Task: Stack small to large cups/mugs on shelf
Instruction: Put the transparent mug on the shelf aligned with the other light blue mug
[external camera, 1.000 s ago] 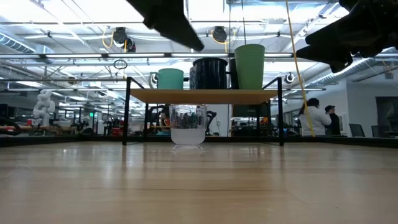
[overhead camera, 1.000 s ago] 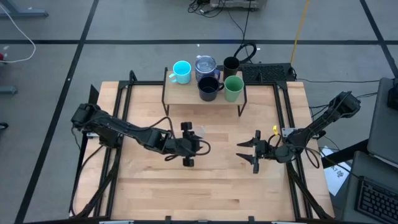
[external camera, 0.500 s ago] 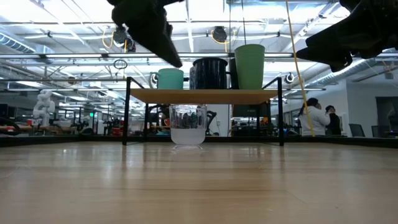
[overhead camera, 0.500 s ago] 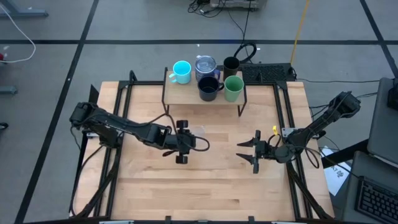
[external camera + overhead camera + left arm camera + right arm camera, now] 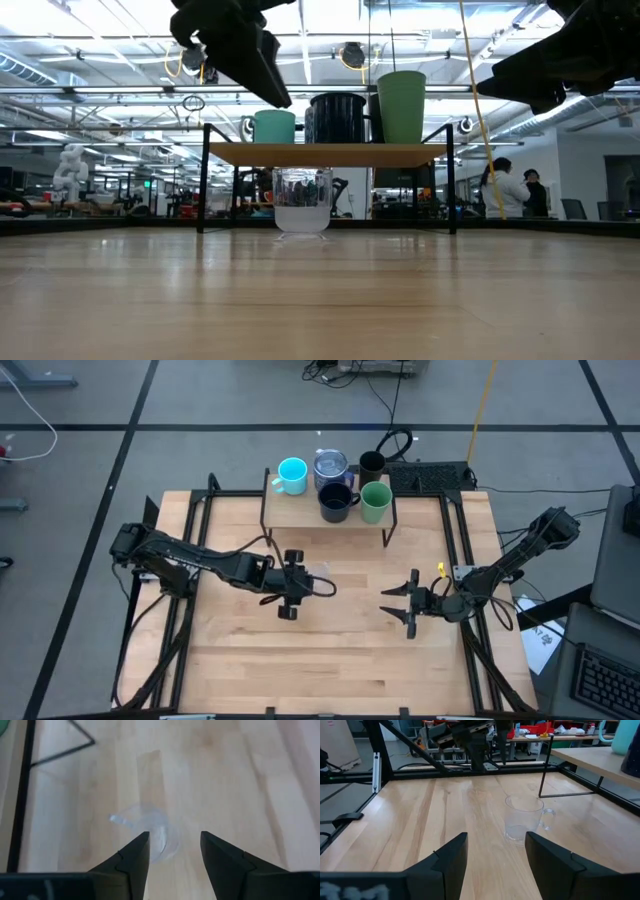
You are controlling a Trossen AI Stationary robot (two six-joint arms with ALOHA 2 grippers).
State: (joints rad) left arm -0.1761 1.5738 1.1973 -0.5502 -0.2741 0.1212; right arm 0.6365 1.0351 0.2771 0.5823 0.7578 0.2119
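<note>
The small clear glass (image 5: 302, 203) stands upright on the counter (image 5: 330, 650) just near of the shelf (image 5: 300, 508), which carries the cyan mug (image 5: 291, 475), blue-purple mug (image 5: 329, 464), dark handled mug (image 5: 335, 502), green cup (image 5: 375, 502) and black tumbler (image 5: 371, 464). The left hand (image 5: 289, 582) hovers just left of the glass, fingers parted and empty; the right hand (image 5: 409, 603) waits well to the right, also parted and empty.

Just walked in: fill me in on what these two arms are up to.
Cups are being sorted onto the shelf. Five already stand there: cyan mug, silver-topped mug, black tumbler, dark mug, green cup. The clear glass sits on the table in front. The left gripper hovers over it, jaws open; the right gripper waits nearby, open and empty.
</note>
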